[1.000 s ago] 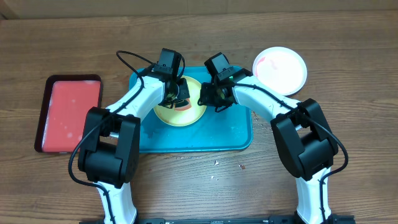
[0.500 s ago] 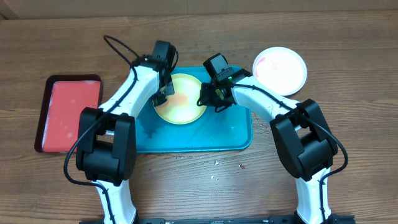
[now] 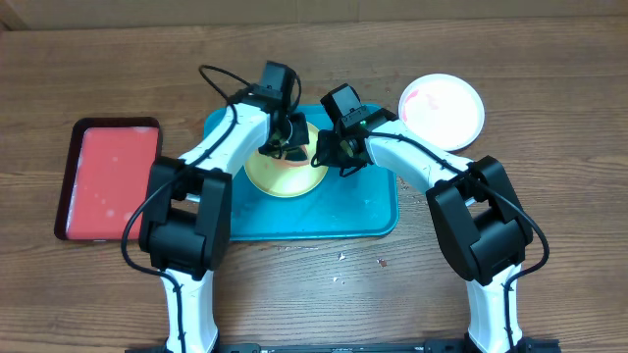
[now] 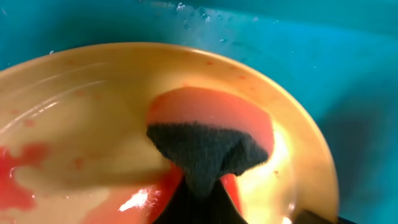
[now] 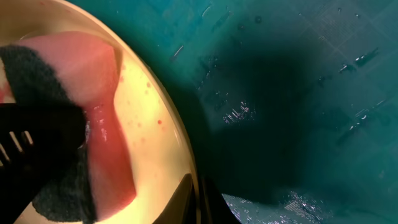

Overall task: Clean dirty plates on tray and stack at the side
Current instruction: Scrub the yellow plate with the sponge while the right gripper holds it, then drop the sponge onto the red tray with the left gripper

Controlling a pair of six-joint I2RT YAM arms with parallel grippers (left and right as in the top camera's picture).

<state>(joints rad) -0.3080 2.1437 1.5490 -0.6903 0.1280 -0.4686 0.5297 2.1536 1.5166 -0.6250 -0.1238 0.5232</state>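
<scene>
Left claw (image 3: 283, 145) clamps a sponge (image 4: 211, 124) against the yellow-green plate (image 3: 285, 178), upper centre on the teal tray (image 3: 363, 211). Right claw (image 3: 329, 157) pinches its rim. Red smears show, so scrubbing looks unfinished. White plate (image 3: 442, 110) lies upper right on the counter (image 3: 549, 59). No blue plate visible.

The yellow-green plate (image 3: 285, 182) lies flat in the upper middle of the teal tray (image 3: 363, 208), wet, with red-orange smears and specks. My right gripper (image 5: 198, 199) pinches its right rim, and my left gripper (image 3: 283, 147) presses a sponge (image 4: 211, 118) onto it. The white plate (image 3: 442, 110), smeared red, lies off the tray, near its upper right corner.
</scene>
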